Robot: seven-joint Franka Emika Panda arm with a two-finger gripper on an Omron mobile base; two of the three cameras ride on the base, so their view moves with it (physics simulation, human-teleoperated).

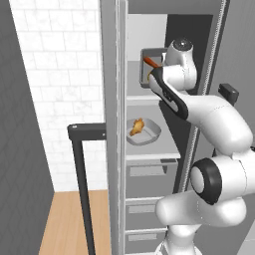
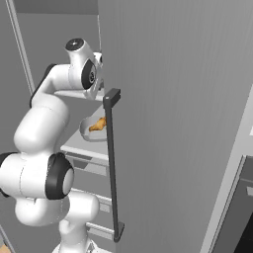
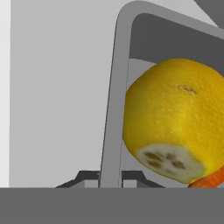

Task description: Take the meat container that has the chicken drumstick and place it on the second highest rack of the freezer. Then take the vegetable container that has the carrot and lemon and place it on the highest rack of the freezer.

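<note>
Setting the vegetable container onto the highest rack of the freezer, pincer nipping its near wall, lemon and carrot just beyond the tips, drumstick tub already shelved below; next likely calls for release and straight withdrawal.

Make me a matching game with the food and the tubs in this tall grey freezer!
Things:
1. round yellow lemon
2. golden-brown chicken drumstick
3. thin orange carrot
4. dark-grey rectangular vegetable container

Places or states:
A. alone in the light-grey rounded tub
B. on the highest rack
C. cut end showing, against the tray's wall
D. slanting across the top tray

Pairs: 1-C, 2-A, 3-D, 4-B
</note>
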